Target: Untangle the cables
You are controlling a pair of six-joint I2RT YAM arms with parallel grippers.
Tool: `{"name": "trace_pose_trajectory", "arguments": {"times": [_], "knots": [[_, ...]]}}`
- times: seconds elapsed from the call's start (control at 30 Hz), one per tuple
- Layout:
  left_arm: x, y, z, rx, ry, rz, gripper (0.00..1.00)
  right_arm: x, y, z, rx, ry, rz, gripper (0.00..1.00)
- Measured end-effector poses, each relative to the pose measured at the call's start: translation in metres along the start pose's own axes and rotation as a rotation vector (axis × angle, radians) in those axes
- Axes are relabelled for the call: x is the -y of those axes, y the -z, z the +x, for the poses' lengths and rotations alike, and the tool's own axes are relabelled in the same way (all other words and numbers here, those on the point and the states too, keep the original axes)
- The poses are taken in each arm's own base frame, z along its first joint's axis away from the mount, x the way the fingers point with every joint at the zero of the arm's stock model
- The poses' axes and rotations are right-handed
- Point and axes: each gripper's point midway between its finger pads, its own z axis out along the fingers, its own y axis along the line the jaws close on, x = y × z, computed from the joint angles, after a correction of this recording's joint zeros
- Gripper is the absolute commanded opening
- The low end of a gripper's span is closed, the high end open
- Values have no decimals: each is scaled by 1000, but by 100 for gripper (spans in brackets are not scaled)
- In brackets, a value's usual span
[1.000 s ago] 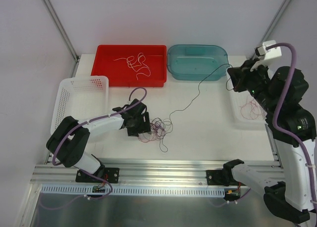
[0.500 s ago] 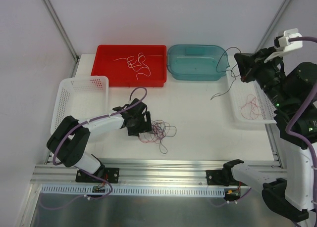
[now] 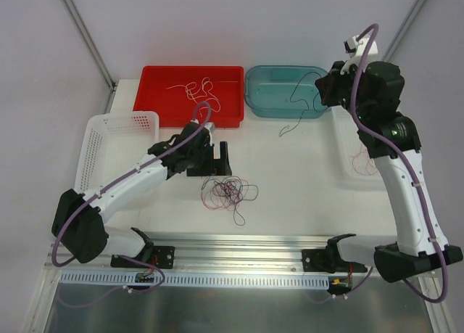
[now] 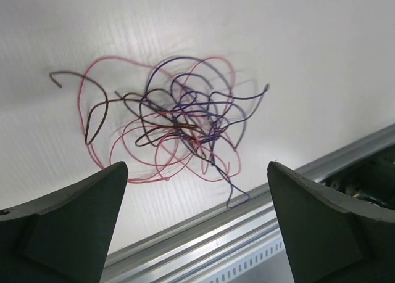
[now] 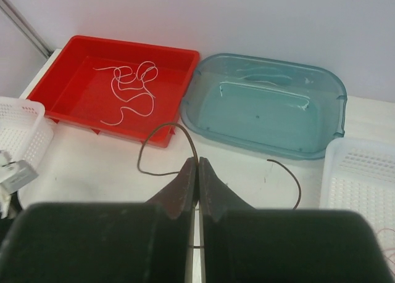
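**DESK:** What have we got, left to right?

**PHOTOGRAPHER:** A white basket (image 3: 116, 148) at far left, then a red tray (image 3: 156, 101) with a white cable (image 3: 199, 92) lying loose inside. In front of the tray, the left gripper (image 3: 212, 159) hangs over the table (image 3: 304, 181), jaws wide apart and holding nothing. Just below it lies the tangle (image 3: 228, 191): pink, purple and dark strands knotted into one small heap.

**DESK:** And the right half?

**PHOTOGRAPHER:** A teal bin (image 3: 272, 93), and at its right rim the right gripper (image 3: 328, 86), fingers pressed together on a single dark cable (image 3: 292, 97). The cable dangles across the bin's front wall, with its tail outside. Beyond it, a second white basket (image 3: 346, 175) holds a few red cables (image 3: 360, 161).

**DESK:** How should this step be played?

**PHOTOGRAPHER:** My read is that the dark strand is clear of the heap and meant for a container, likely the teal one. It is best carried further over the bin and lowered until the tail clears the rim before the fingers part. The left claw should take an outlying end, not the knot's centre, so that one strand slides out alone.
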Motion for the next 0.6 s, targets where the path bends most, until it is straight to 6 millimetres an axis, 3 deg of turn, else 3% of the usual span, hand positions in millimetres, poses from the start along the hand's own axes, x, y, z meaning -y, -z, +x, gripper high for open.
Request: {"name": "trace_pose_trajectory", "arguments": {"times": [0.13, 0.3, 0.43, 0.6], "knots": [[14, 32, -39, 111, -90, 72, 99, 8, -40, 1, 0, -27, 15, 1], [-4, 61, -77, 227, -166, 60, 99, 28, -95, -2, 9, -60, 53, 1], [-18, 65, -84, 257, -218, 23, 99, 49, -137, -5, 31, -76, 85, 1], [-34, 53, -70, 234, -248, -11, 99, 72, -193, 2, 49, -91, 110, 1]]}}
